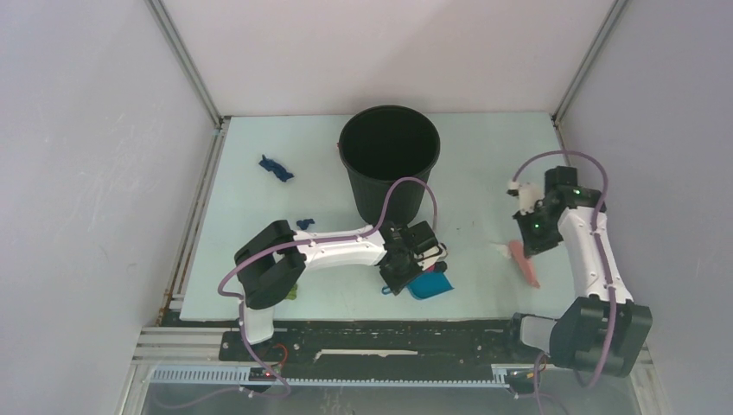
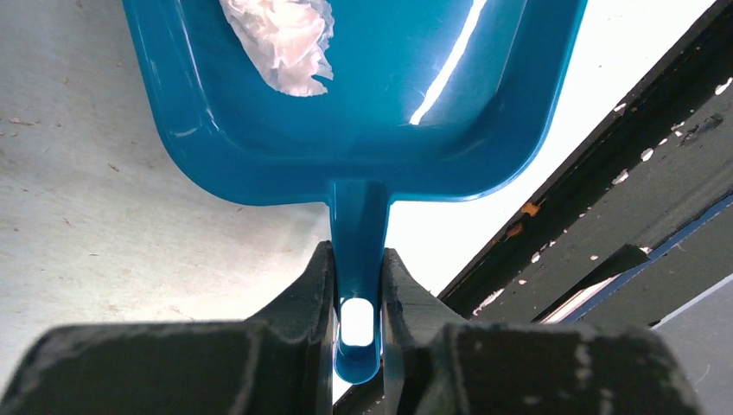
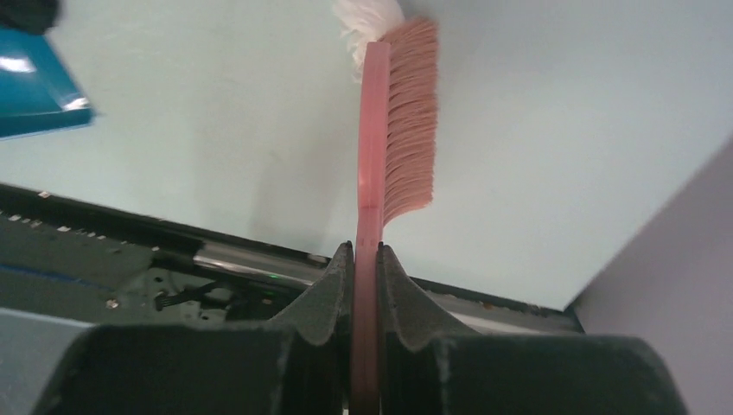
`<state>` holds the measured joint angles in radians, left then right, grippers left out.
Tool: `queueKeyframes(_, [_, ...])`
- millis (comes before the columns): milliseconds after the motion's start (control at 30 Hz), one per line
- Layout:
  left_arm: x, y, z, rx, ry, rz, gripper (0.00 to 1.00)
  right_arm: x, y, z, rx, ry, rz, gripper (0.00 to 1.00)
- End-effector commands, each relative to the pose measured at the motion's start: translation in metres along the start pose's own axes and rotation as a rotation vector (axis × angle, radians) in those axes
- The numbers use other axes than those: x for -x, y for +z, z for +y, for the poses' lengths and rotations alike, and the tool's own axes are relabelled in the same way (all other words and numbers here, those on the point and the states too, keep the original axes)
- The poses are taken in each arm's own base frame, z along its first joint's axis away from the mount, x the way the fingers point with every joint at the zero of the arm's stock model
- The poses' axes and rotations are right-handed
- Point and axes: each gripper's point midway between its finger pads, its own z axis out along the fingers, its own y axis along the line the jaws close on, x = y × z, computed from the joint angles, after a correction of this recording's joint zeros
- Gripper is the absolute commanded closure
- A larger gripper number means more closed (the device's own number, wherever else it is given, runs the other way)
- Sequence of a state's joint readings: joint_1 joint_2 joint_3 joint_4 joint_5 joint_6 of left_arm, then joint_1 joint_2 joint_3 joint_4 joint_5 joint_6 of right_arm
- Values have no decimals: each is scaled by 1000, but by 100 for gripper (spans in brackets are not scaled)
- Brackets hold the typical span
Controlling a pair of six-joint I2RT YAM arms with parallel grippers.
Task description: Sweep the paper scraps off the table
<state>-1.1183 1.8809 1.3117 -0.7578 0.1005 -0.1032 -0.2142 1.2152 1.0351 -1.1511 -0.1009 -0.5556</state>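
The right gripper (image 3: 366, 259) pinches the pink brush (image 3: 406, 121) by its handle, with a white scrap (image 3: 367, 22) at the brush's tip, on the side toward the dustpan (image 3: 35, 86).

Pale table (image 1: 484, 164) with bucket (image 1: 389, 160), paper scraps (image 1: 275, 167)

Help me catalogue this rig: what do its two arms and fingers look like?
Both the left arm and right arm have white links between chunky black joint housings. A lilac cable loops along each. The fingers are dark grey wedges with scuffed, speckled surfaces. A green light glows at the right wrist.
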Motion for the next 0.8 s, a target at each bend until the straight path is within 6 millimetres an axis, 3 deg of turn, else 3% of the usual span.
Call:
queueKeyframes(0, [7,-5,1,-9,17,-3,100,2,5,66,232,31,58,100])
queueKeyframes(267, [12,-1,-4,-53,-2,-9,100,17,-1,115,341,-81,97,100])
queueKeyframes(367, [12,-3,-3,-50,-3,-13,100,14,-6,121,331,-117,124,100])
queueKeyframes(600, [7,-11,-4,-50,-23,3,100,29,-50,101,248,-131,31,100])
queueKeyframes(767, [3,-18,-4,-68,-37,2,100,42,-43,69,128,-116,15,100])
